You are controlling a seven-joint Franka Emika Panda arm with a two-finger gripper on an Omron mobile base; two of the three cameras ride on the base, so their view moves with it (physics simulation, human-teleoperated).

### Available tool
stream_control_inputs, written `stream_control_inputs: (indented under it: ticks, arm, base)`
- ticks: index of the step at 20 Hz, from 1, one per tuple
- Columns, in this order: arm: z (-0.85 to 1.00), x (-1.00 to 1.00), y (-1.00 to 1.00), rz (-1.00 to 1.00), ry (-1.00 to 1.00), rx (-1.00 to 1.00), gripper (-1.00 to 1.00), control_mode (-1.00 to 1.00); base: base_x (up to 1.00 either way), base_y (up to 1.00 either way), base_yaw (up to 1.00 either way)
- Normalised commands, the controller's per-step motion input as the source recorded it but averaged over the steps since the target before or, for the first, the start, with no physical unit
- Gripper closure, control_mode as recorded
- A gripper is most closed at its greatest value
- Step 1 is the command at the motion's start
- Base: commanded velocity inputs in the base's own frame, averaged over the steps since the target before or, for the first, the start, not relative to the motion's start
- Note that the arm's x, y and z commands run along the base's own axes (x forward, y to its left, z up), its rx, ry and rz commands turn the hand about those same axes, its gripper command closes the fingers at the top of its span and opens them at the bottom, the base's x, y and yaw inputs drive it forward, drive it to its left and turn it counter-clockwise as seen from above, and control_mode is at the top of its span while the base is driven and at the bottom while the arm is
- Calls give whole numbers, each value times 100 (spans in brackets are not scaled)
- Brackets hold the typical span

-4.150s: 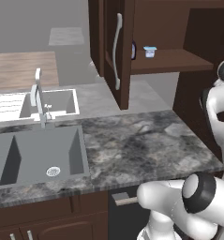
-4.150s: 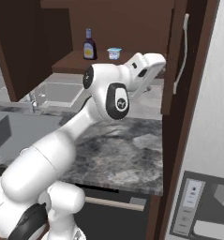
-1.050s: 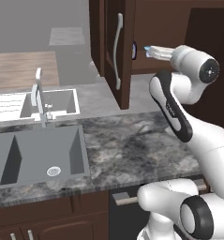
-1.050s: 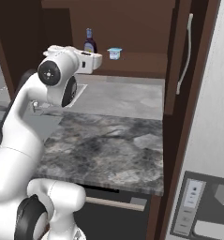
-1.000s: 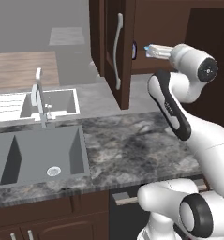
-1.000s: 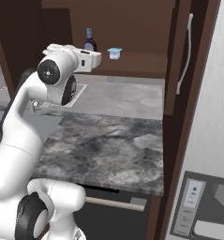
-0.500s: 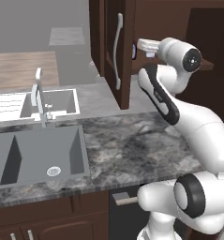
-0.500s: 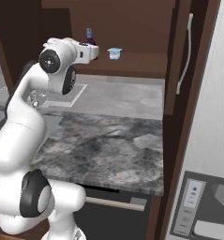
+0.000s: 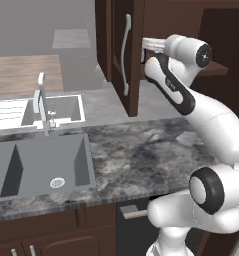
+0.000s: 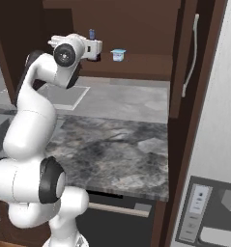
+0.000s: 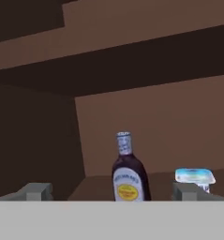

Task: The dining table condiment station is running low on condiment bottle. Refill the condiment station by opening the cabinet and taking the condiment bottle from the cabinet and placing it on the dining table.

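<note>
Your pincer was raised to the open cabinet, its jaws spread wide and gripping nothing. The condiment bottle stood upright on the cabinet shelf straight ahead, centred between the two fingertips but still apart from them. A small pale blue cup sat on the same shelf, near the bottle.

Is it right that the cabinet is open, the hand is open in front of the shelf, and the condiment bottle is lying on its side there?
Not quite. The condiment bottle stands upright on the cabinet shelf, as the hand view shows. The rest holds: the cabinet is open, and the open hand is in front of the shelf.
</note>
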Motion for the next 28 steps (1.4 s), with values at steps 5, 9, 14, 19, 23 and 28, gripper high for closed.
stream_control_inputs:
  ticks: [5,9,14,19,23,28]
  arm:
    - [1,24,0,2,4,-12,-100,-100]
    - [0,44,2,0,9,-13,-100,-100]
    - [8,42,0,0,6,-5,-100,-100]
    - [9,36,0,0,1,0,-100,-100]
    - [2,7,-1,0,0,0,-100,-100]
    - [0,6,6,0,0,0,-100,-100]
  base:
    - [0,0,0]
    - [0,0,0]
    - [0,0,0]
    - [0,0,0]
    - [0,0,0]
    - [0,0,0]
